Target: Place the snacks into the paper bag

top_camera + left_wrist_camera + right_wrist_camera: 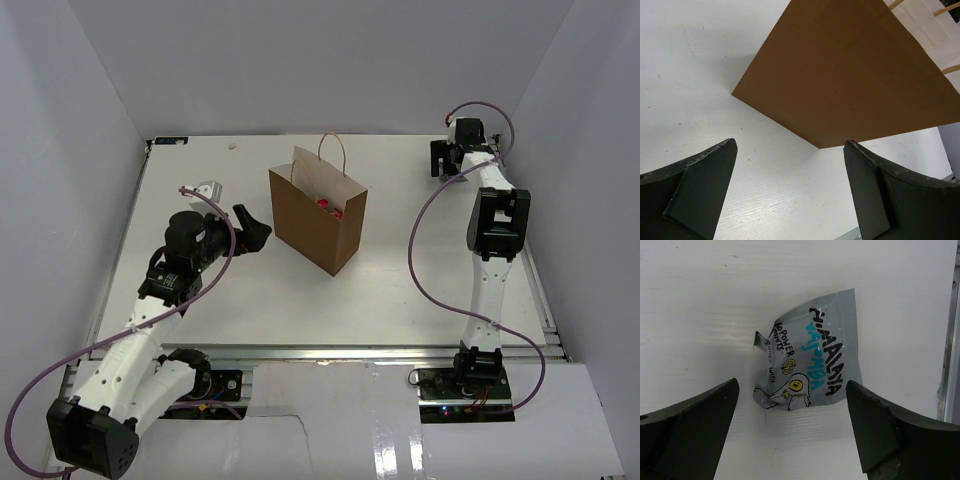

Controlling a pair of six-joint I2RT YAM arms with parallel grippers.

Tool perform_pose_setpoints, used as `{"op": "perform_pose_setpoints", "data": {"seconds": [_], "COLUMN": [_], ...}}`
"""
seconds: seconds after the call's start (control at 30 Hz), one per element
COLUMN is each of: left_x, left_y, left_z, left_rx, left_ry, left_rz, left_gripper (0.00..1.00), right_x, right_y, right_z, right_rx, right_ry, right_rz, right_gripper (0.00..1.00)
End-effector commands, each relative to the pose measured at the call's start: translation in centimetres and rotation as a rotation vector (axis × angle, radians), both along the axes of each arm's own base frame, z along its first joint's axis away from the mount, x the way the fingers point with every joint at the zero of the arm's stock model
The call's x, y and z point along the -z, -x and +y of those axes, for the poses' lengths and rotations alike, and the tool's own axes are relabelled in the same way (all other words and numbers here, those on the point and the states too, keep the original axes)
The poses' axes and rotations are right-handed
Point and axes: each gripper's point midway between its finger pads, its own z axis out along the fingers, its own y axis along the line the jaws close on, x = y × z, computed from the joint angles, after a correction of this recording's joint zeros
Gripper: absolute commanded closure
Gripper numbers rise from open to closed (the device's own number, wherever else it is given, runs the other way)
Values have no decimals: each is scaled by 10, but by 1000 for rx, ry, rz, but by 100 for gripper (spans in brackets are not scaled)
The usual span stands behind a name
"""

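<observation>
Pickup of a further snack is judged to be the step in hand. The right gripper (791,385) is held over the far right part of the table (400,300), fingers spread wide, nothing gripped. A crumpled blue-silver packet (807,357) is seen lying on the table just beyond the fingertips, roughly centred between them and not touched. In the top view this packet is hidden by the wrist.

The paper bag (315,215) is stood upright near the middle of the table, mouth open, handles (333,150) up. Pink-red packets (326,204) are glimpsed inside, so part of the task is judged done. The left gripper (790,144) is parked just beside the bag's left wall, fingers wide and empty, not seen to touch the paper. Whether it is meant to steady the bag cannot be told. Bag and blue-silver packet are well apart.

Next move, as judged: the right gripper is to be lowered and advanced until the packet sits between the fingers, then closed on the raised crinkled edge, since the foil lies low and may slip. A carry across to the bag mouth is then called for, with release above the opening and the handles avoided.
</observation>
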Motion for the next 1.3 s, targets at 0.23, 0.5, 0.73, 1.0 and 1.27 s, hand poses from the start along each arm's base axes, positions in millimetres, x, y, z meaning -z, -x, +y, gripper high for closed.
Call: {"op": "perform_pose_setpoints", "data": {"seconds": [0.23,0.5,0.73,1.0,1.27], "left_x": [-26,-34,-45,-54,-60], "left_y": [-8,-15,-11,4,30], "left_z": [-11,-16,-15,-11,-5], "left_rx": [41,57,61,59,55], "left_ry": [33,39,53,74,113], "left_rz": [-71,-75,-104,-140,-181], "left_gripper": [2,2,2,2,2], "right_x": [6,16,8,-70,-172], "right_y": [-11,3,36,114,226], "right_z": [-15,-5,3,50,119], "right_rx": [-19,-91,-164,-459,-812], "right_ry": [-55,-117,-184,-320,-400], "right_rz": [-24,27,89,-32,-257], "right_gripper": [27,62,92,92,92]}}
